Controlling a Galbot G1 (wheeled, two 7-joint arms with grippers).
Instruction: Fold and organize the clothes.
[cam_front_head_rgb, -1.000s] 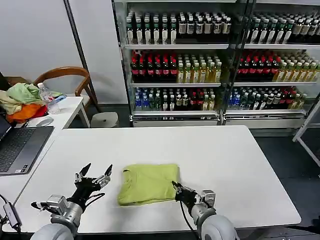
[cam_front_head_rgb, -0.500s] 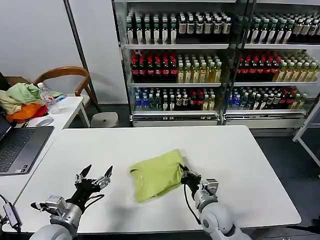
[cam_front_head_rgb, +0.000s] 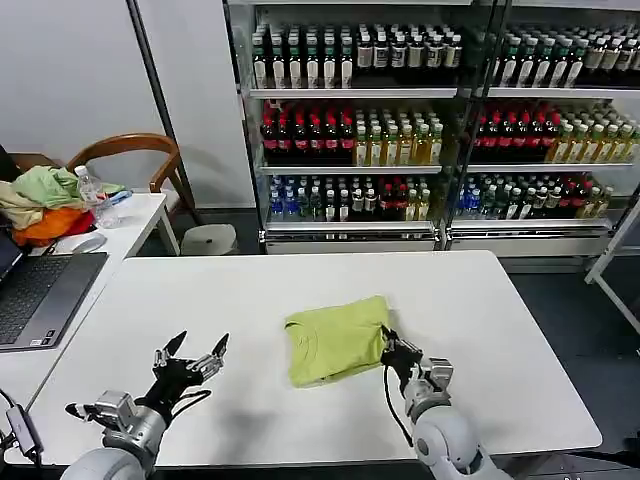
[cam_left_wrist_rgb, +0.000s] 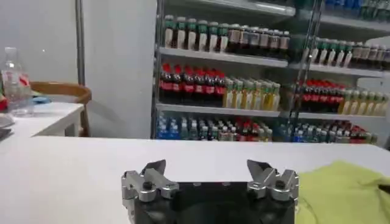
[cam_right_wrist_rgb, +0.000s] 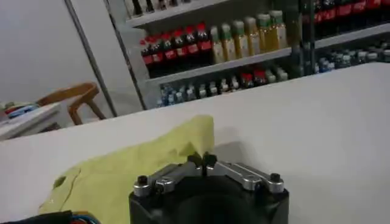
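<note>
At the far left, a side table (cam_front_head_rgb: 140, 215) carries a laptop (cam_front_head_rgb: 35, 295), a pile of clothes (cam_front_head_rgb: 40, 200) in pale green, beige and orange, and a bottle (cam_front_head_rgb: 92, 190), with a chair (cam_front_head_rgb: 135, 155) behind it. The main table (cam_front_head_rgb: 200, 290) is white and fills the middle of the scene.

The left tool (cam_front_head_rgb: 190, 357) hovers low over the near left part of the table, its fingers (cam_left_wrist_rgb: 149, 173) spread apart and gripping nothing. It is well apart from the shirt, which lies to its right.

The shirt (cam_front_head_rgb: 335, 338) is a folded lime yellow-green bundle lying flat on the table, a little right of centre and nearer the near edge than the far one. Its long side runs slightly askew to the table's edge, and a neckline seam shows on its left part.

The right tool (cam_front_head_rgb: 390, 345) is at the middle of the shirt's right edge, fingers (cam_right_wrist_rgb: 204, 161) pinched together on the cloth's edge; the right wrist view shows the tips meeting with the fabric's raised corner just past them.

Beyond the table stand shelves (cam_front_head_rgb: 420, 130) packed with rows of bottled drinks.
</note>
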